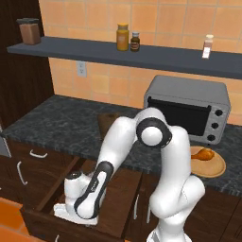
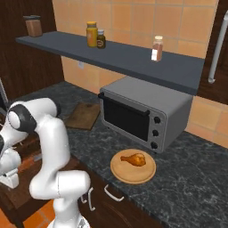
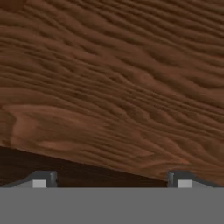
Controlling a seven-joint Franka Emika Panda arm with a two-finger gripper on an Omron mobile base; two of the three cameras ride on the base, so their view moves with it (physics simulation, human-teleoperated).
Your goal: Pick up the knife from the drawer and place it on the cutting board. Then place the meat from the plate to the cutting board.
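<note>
Your claw (image 3: 111, 178) is down inside the open drawer (image 1: 124, 196), tips spread wide apart over bare wood grain (nothing between them). The knife I can't make out from here. Past the drawer front, up on the table (image 1: 61, 123), the board (image 2: 83, 115) lies flat to the left of the oven (image 2: 143, 111). Right of it, in front of the oven, you've got the meat (image 2: 134, 159) resting on the plate (image 2: 125, 174).
</note>
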